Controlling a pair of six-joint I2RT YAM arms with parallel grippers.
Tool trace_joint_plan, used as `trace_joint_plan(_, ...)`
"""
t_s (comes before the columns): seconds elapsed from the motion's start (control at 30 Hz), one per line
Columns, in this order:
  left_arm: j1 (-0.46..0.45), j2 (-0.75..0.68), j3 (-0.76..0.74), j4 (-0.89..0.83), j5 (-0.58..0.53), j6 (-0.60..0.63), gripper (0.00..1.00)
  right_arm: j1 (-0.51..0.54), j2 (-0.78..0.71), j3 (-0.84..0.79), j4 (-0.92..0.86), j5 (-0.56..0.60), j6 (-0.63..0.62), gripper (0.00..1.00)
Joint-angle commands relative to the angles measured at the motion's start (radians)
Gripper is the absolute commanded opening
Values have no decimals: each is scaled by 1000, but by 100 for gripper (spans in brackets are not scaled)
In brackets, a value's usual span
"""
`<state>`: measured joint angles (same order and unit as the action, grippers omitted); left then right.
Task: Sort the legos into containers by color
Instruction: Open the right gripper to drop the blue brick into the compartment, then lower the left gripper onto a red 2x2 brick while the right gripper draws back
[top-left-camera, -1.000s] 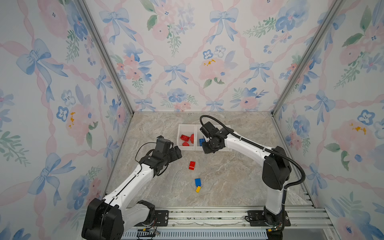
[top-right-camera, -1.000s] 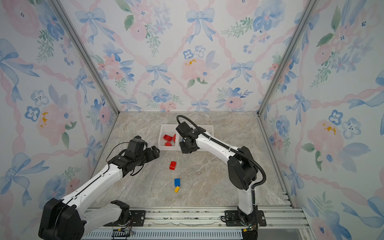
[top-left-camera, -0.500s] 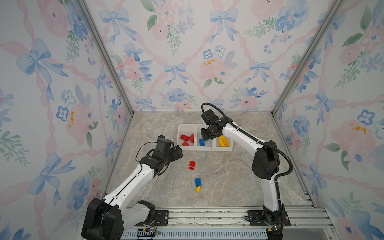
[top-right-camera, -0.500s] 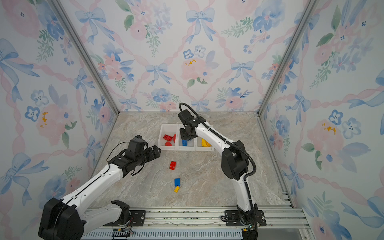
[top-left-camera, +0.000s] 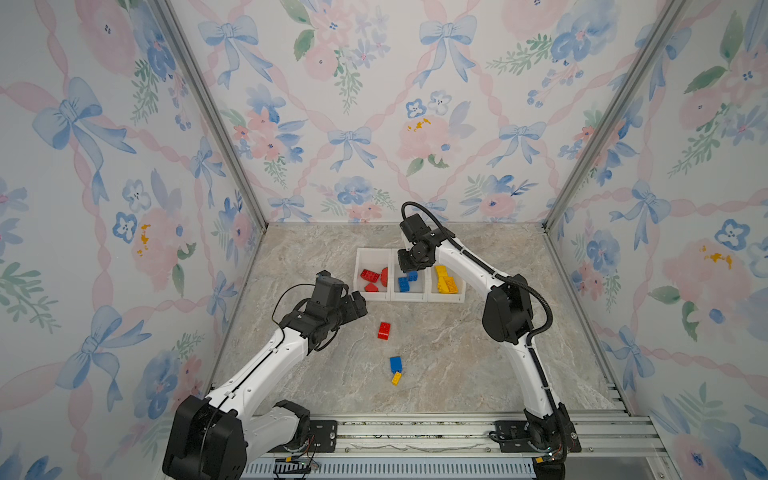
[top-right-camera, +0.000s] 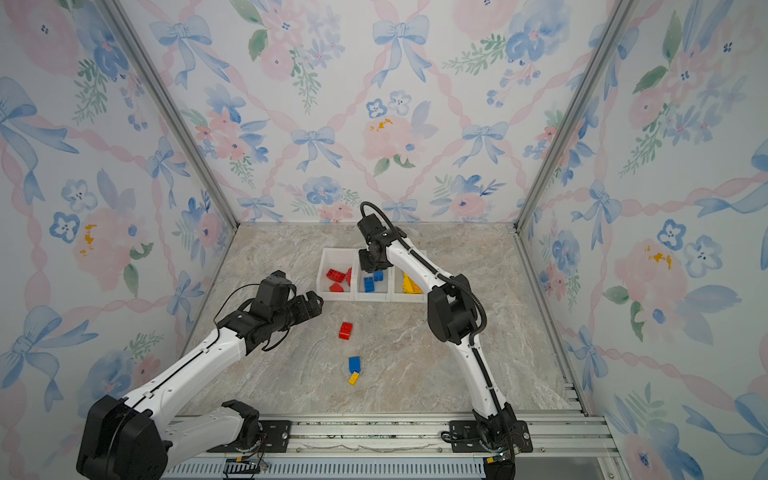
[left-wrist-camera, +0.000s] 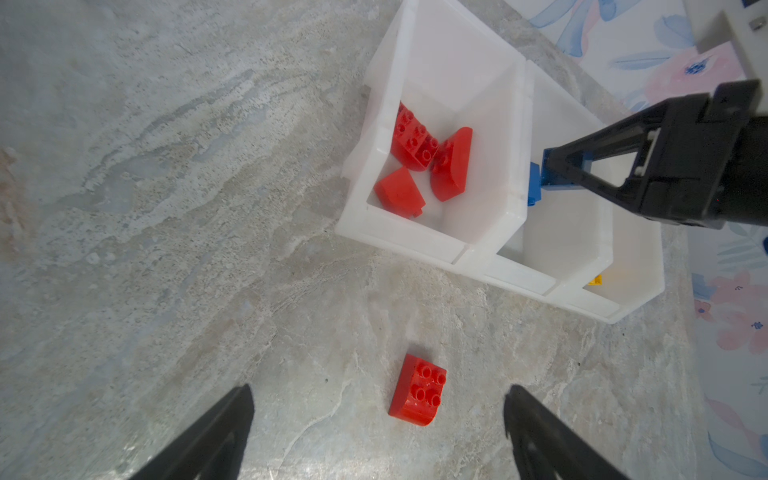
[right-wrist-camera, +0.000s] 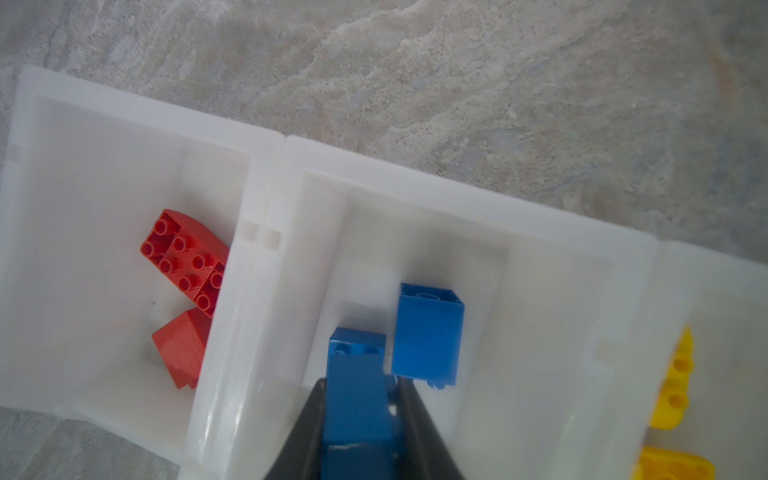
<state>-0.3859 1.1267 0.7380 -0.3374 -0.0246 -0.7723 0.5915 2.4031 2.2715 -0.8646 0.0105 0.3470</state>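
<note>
At the 12 o'clock end of the table (top-left-camera: 457, 353), three joined white bins (top-right-camera: 374, 297) stand in a row. The left bin (top-left-camera: 374, 255) holds three red bricks (left-wrist-camera: 415, 141): two lie close together, and a sloped one sits toward 6 o'clock. The middle bin (top-left-camera: 409, 296) holds two blue bricks (right-wrist-camera: 428, 332) lying on its floor. Just at those bricks' 12 o'clock in both top views, the right gripper (right-wrist-camera: 360, 384) reaches down over the bin, jaws clamped on a third blue brick (right-wrist-camera: 356, 357). Whether that one touches the floor I cannot tell. The right bin (top-left-camera: 446, 298) holds a heap of yellow bricks (top-left-camera: 445, 282).

The left gripper (top-left-camera: 360, 305) hovers at 7 o'clock of the left bin, jaws wide apart and empty. At 6 o'clock of the bins a loose red brick (top-left-camera: 384, 331) lies on the table. Farther toward 6 o'clock a loose blue brick (top-left-camera: 395, 364) touches a small yellow brick (top-left-camera: 396, 377).
</note>
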Motion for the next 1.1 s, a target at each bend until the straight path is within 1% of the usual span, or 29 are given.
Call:
trace_joint_plan(0.0, -8, 2, -9, 7, 3, -13, 96, -9, 38, 53, -31, -29, 14, 31)
trace_joint_plan(0.1, -10, 8, -5, 7, 3, -14, 96, -13, 44, 62, -35, -29, 15, 46)
trace_joint_plan(0.2, -14, 11, -4, 8, -1, -15, 96, -12, 36, 57, -34, -32, 15, 53)
trace_joint_plan(0.43, -23, 25, -1, 7, -11, -14, 96, -12, -18, -5, -9, -30, 21, 54)
trace_joint_plan(0.73, -56, 47, 12, 7, -31, 4, 93, -2, -165, -166, 23, -22, 26, 56)
trace_joint_plan(1.07, -121, 109, 49, 4, -55, 30, 90, 6, -422, -465, 77, -24, 44, 71)
